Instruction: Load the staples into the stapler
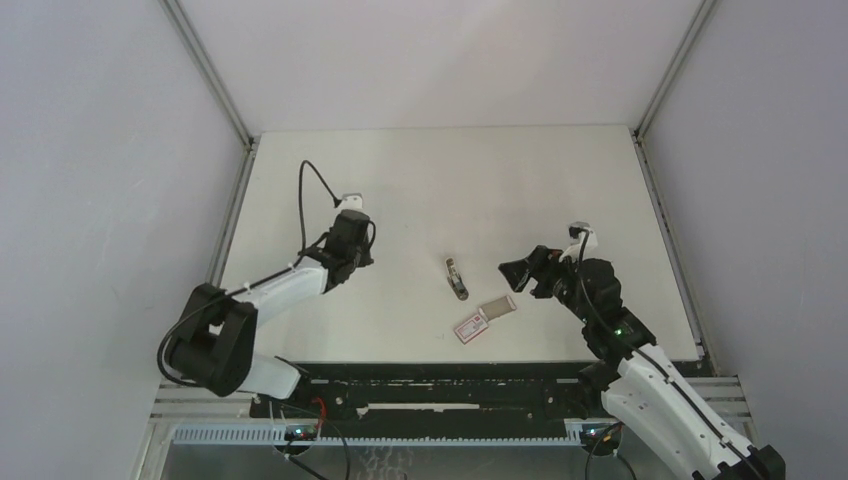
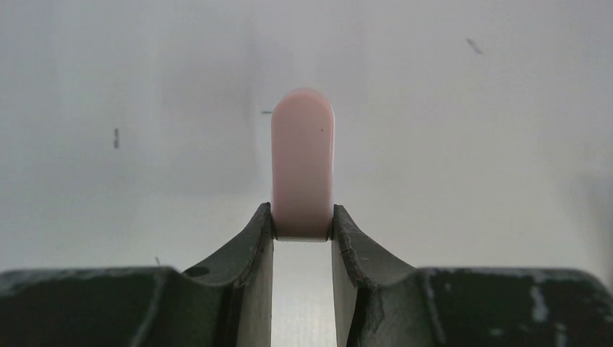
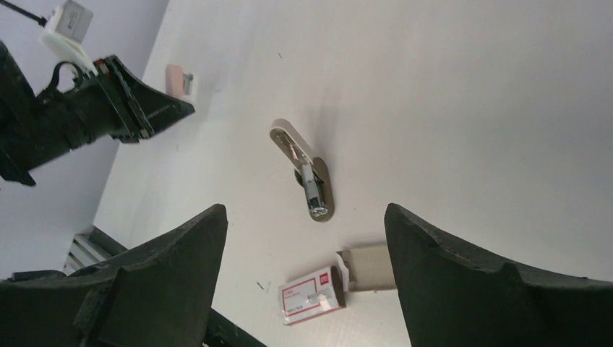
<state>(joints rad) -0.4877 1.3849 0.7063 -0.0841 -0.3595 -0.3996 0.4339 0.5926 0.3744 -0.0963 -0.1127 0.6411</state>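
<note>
Narrowly parted, left fingers (image 2: 246, 289) pinch a pink piece (image 2: 303, 166).

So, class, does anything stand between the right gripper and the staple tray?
Nothing visible does. The right gripper hovers open above the staple tray, which pokes out of its sleeve; the stapler lies apart, off to one side.

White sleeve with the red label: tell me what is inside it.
A pale tray juts from the white sleeve's open end. Whatever remains inside the sleeve is covered, and the tray's contents are too blurred to tell.
</note>
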